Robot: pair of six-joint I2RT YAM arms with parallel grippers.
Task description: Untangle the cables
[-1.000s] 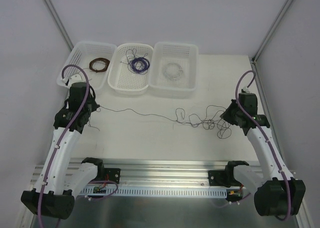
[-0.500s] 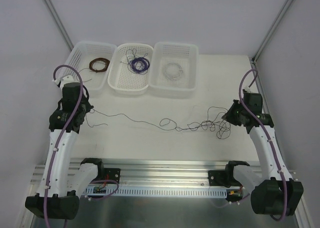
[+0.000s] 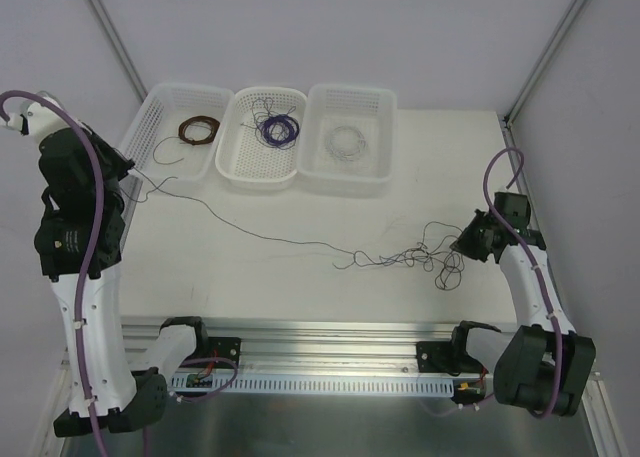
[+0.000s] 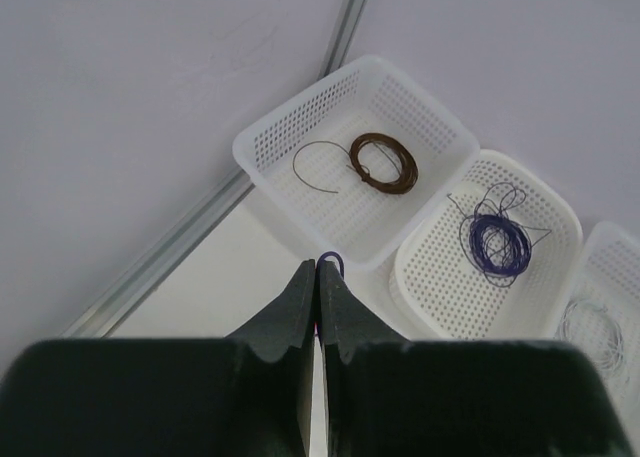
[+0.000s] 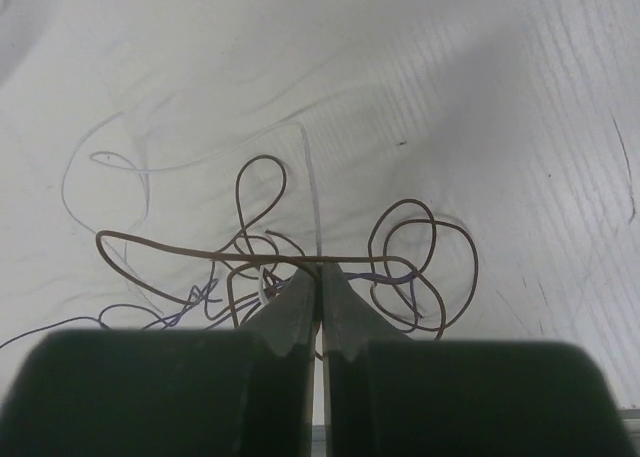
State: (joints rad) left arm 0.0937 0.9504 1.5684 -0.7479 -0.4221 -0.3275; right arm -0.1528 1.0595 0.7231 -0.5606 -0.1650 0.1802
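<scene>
the left claw (image 4: 317,268) has its fingers pressed together, and a small purple loop pokes out at the tips, so it looks to be pinching the end of one strand (image 3: 250,229). this claw is held up at the far left, near the leftmost of three white baskets (image 3: 190,86). from there the strand runs in one long, thin line across the table (image 3: 250,287), slanting toward the near right, and feeds into the cables (image 3: 420,257), a loose knot of brown, purple and pale loops lying flat on the table. the right claw (image 5: 320,274) is pressed together too, nipping a brown wire at the knot's right edge, with loops spilling out on both sides of its tips. so the long axis of the whole thing lies left to right between the two claws, the knot right at the right claw and well apart from the left one. any further pull would likely have to follow that line.
</scene>
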